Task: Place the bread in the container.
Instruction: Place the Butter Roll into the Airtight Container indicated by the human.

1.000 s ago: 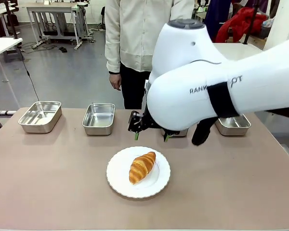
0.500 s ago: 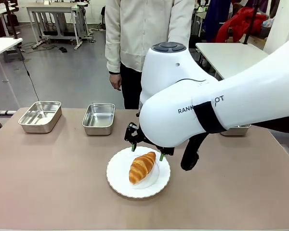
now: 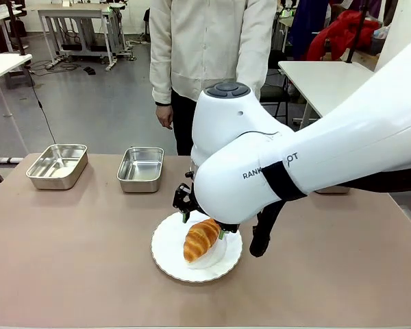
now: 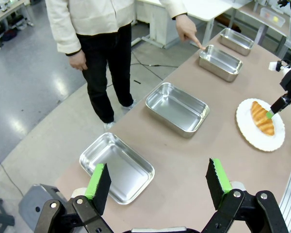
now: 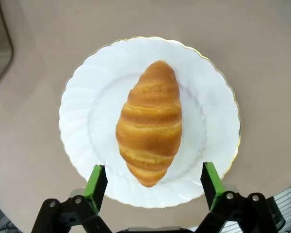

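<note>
Right gripper (image 5: 149,180) hovers with us, green pads spread wide, straddling the golden-brown ridged croissant (image 5: 149,123) on its round white plate (image 5: 213,102), long axis twelve-to-six

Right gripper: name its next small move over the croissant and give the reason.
Probably lower a little further, then close. The right gripper is open, its green fingers on either side of the near end of the bread, which lies untouched on the white plate.
</note>
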`<state>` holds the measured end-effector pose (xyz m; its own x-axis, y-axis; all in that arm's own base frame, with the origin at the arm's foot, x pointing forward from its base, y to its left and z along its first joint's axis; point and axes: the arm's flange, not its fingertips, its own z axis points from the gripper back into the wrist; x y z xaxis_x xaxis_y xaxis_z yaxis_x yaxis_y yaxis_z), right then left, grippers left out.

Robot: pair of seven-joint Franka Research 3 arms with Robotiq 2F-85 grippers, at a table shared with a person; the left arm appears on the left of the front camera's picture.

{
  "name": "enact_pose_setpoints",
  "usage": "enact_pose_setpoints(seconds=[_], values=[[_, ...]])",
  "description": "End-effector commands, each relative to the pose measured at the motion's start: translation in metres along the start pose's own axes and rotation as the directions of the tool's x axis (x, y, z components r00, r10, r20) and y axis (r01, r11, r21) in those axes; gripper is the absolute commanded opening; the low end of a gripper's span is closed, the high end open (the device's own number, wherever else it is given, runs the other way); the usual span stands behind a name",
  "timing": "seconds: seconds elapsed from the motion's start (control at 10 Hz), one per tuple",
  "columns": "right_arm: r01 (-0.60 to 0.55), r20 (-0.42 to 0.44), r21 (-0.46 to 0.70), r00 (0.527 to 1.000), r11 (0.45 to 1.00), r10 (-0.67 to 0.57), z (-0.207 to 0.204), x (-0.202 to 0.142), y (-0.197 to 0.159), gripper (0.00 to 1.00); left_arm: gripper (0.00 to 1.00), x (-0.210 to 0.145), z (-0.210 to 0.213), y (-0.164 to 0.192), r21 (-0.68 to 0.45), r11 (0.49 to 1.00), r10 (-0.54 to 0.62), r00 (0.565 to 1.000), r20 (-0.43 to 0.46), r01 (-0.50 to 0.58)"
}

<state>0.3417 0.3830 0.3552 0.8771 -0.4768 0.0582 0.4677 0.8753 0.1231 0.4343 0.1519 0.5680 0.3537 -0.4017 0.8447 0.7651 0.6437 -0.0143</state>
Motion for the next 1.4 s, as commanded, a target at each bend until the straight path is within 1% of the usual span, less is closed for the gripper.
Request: enact_pose_setpoints(seconds=[0.0,0.3,0.6,0.9,1.0,1.1,1.2,1.3], values=[[0.036,0.025,-0.019,0.999,0.999,-0.036,-0.016,-0.001,0.020,1.00,1.00,0.001,0.001,-0.001,0.003,1.000,0.000,1.000,0.012,0.000],[0.052,0.033,-0.032,0.998,0.998,-0.051,-0.038,0.003,0.027,1.00,1.00,0.001,0.001,-0.001,0.003,1.000,0.000,1.000,0.012,0.000],[0.047,0.008,-0.057,0.999,0.997,-0.047,-0.058,0.004,0.030,1.00,1.00,0.001,0.001,-0.001,0.003,1.000,0.000,1.000,0.012,0.000],[0.051,0.000,-0.068,0.999,0.996,-0.051,-0.065,0.004,0.027,1.00,1.00,0.001,0.001,-0.001,0.003,1.000,0.000,1.000,0.012,0.000],[0.050,-0.008,-0.066,0.999,0.997,-0.051,-0.065,0.003,0.025,0.80,1.00,0.001,0.001,-0.001,0.003,1.000,0.000,1.000,0.012,0.000],[0.052,-0.009,-0.069,0.999,0.996,-0.053,-0.065,0.003,0.024,0.80,1.00,0.001,0.001,-0.001,0.003,1.000,0.000,1.000,0.012,0.000],[0.057,-0.008,-0.071,0.998,0.996,-0.058,-0.064,0.004,0.023,0.60,1.00,0.001,0.001,-0.001,0.003,1.000,0.000,1.000,0.012,0.000],[0.059,-0.022,-0.070,0.998,0.996,-0.060,-0.063,0.004,0.021,0.75,1.00,0.001,0.001,-0.001,0.003,1.000,0.000,1.000,0.012,0.000]])
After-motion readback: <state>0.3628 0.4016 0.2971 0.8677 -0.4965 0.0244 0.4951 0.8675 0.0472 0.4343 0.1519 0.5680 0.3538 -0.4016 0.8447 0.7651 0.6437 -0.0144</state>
